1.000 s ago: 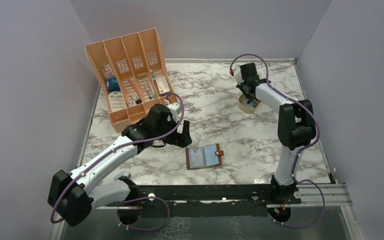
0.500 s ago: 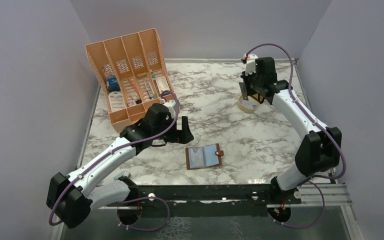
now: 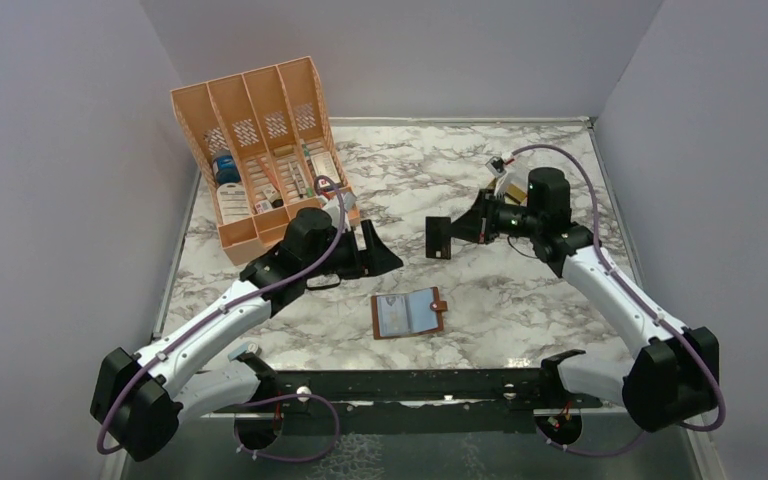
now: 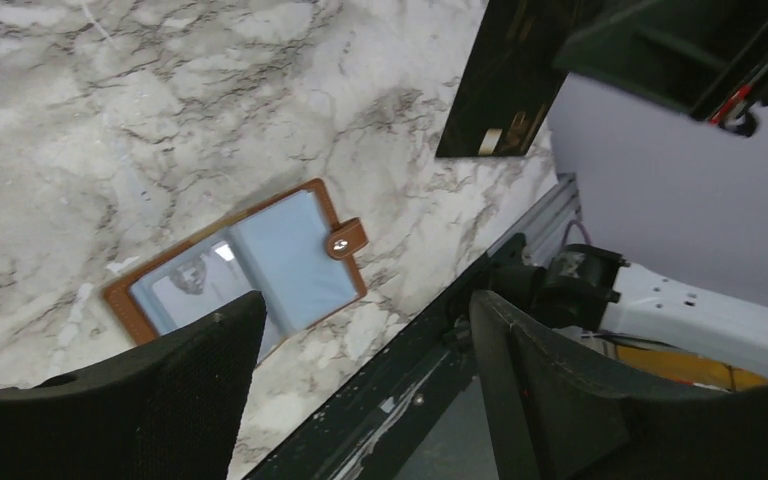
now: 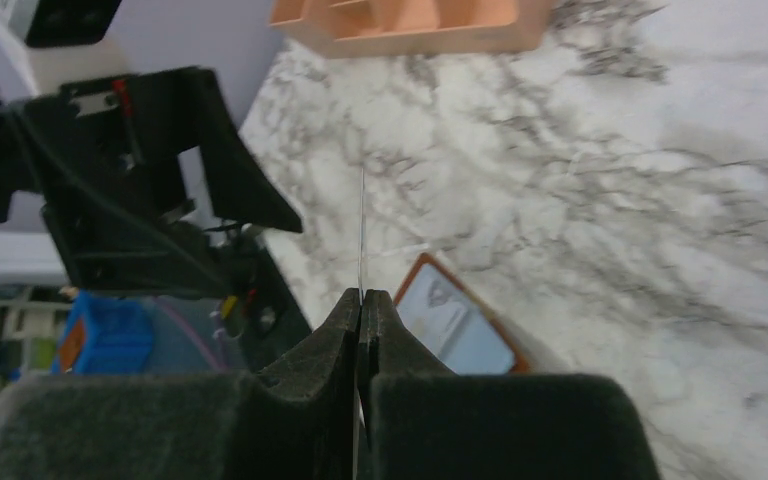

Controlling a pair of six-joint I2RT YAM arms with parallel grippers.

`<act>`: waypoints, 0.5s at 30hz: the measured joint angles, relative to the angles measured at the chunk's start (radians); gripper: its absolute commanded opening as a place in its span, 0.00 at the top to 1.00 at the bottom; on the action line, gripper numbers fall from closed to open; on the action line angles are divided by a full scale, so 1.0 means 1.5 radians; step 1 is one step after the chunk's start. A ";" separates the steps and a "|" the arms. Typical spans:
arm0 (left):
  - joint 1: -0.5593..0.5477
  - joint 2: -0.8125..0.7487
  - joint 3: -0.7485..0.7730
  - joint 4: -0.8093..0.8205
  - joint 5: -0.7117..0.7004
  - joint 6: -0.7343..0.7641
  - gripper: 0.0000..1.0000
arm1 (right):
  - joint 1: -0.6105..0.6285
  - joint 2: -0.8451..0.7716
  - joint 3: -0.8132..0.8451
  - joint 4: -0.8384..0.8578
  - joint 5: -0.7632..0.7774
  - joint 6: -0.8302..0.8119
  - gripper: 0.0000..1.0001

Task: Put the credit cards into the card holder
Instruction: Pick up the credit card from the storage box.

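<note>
Marble-look worktop, grey walls round it. Card holder lies flat & open near the worktop's front edge, clear sleeves up, snap tab on its right side. Beyond the holder, up off the surface, a dark credit card is held roughly flat in the R pincer, jaws clamped together on it. L pincer hangs just behind-left of the holder, jaws apart, nothing btwn. Orange organiser sits well beyond the holder, far left.
</note>
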 measured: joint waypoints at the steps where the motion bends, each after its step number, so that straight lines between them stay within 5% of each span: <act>1: 0.000 0.001 -0.001 0.016 0.006 -0.010 0.25 | 0.004 -0.015 -0.023 0.022 -0.026 0.026 0.99; 15: 0.000 0.015 -0.008 0.231 0.101 -0.102 0.37 | 0.033 -0.107 -0.188 0.298 -0.185 0.264 0.99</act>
